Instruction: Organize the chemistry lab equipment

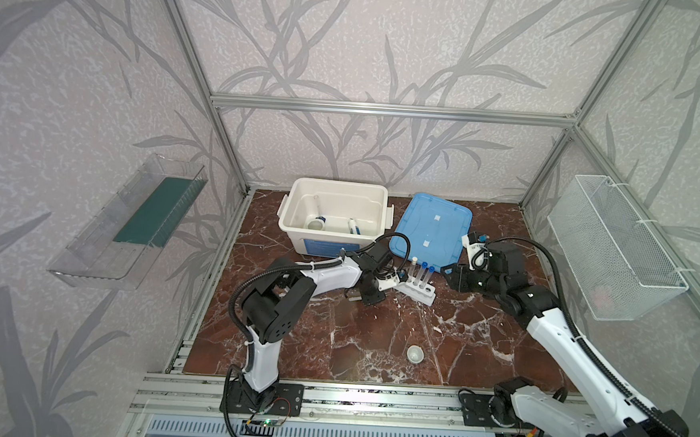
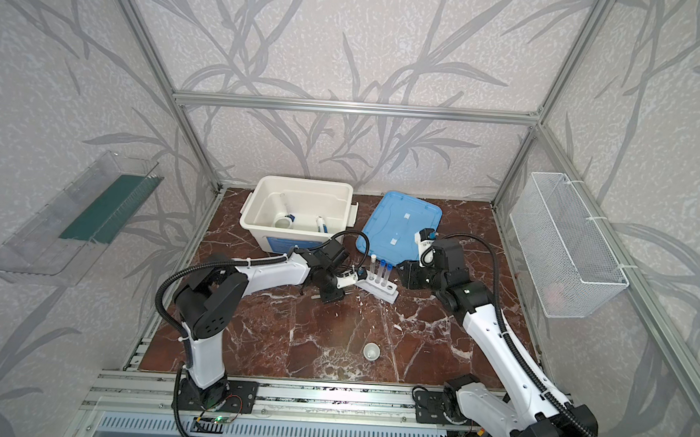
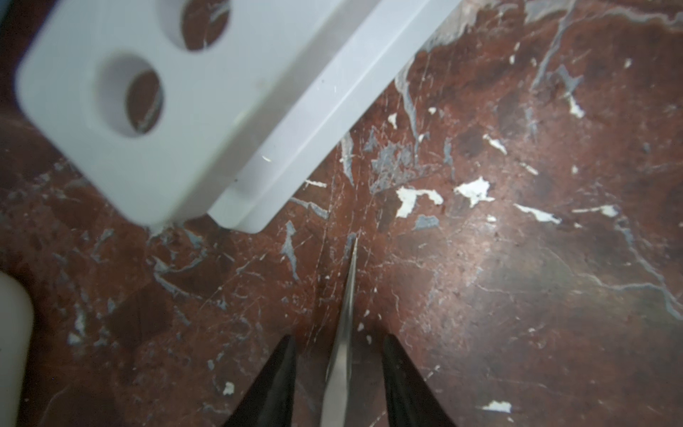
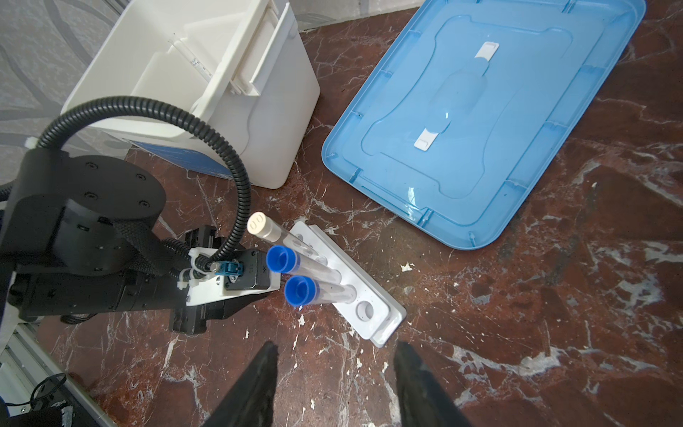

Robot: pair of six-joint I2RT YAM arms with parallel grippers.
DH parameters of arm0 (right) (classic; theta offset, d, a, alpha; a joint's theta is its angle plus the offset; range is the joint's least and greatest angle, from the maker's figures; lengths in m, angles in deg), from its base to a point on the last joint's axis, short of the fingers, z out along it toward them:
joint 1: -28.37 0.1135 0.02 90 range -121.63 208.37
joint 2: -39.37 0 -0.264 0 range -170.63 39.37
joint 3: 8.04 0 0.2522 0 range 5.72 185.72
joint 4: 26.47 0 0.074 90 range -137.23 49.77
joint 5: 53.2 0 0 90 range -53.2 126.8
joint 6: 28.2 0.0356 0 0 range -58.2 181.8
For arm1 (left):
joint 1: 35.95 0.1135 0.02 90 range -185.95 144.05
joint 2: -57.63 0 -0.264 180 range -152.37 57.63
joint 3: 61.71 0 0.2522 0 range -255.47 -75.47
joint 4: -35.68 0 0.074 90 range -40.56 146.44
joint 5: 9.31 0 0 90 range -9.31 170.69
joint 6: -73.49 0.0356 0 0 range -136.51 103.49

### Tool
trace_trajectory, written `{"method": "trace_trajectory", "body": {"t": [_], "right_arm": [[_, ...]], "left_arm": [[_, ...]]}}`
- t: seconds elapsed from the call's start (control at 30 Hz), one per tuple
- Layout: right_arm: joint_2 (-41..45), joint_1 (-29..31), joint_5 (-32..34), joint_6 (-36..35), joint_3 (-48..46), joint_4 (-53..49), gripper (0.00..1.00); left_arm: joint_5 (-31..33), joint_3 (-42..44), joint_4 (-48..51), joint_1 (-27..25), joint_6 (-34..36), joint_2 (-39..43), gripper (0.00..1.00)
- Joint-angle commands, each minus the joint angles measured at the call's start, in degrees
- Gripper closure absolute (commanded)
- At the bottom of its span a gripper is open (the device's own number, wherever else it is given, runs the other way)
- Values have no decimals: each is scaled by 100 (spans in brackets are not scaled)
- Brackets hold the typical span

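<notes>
**Left arm.** The shoulder block is raised at the left and the forearm runs right across the surface (image 1: 332, 343). The wrist is bent down, so your left claw (image 3: 338, 337) points at the marble just beside the left end of the rack (image 1: 416, 292).
- The jaws stand apart.
- The tweezers (image 3: 350, 284) lie in line between them, with marble showing on each side.
- The tweezers' tip stops just short of the rack's corner.
- Their back end is cut off by the frame edge, so you cannot tell whether anything touches them farther back.

**Right arm.** It makes a long reach from the near right, with the wrist folded toward the left. Your right claw (image 4: 337, 344) hangs above the surface near the rack's right end, jaws apart with nothing between them.

**Items.**
- Three test tubes (image 4: 314, 273) stand in the rack, one white-capped and two blue-capped.
- The bin (image 1: 338, 183) sits open at far centre-left. It holds a cup (image 1: 315, 224), a blue-based cylinder (image 1: 317, 207) and a bottle (image 1: 353, 227).
- The lid (image 1: 431, 228) lies flat to the bin's right.
- A second cup (image 1: 414, 353) stands alone at near centre.

**Hard to read.**
- In both top views the left claw's tips are hidden under its own wrist.
- A pale sliver (image 1: 351, 298) just left of that claw is too small to name.
- In the left wrist view the rack is blurred, and a white rounded thing (image 3: 14, 332) is cut off by the edge and cannot be identified.
- In the right wrist view the bin's wall hides everything inside except the top of the cylinder.
</notes>
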Motion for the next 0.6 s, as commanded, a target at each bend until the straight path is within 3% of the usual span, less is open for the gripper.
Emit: {"method": "trace_trajectory", "body": {"t": [0.0, 0.3, 0.57], "right_arm": [[101, -33, -94, 30, -80, 107, 48], [101, -60, -86, 45, -94, 122, 48], [110, -77, -77, 63, -85, 126, 48]], "left_arm": [[-42, -167, 284, 23, 171, -120, 65], [-77, -240, 448, 28, 195, -152, 83], [-113, -222, 509, 31, 206, -123, 91]]}}
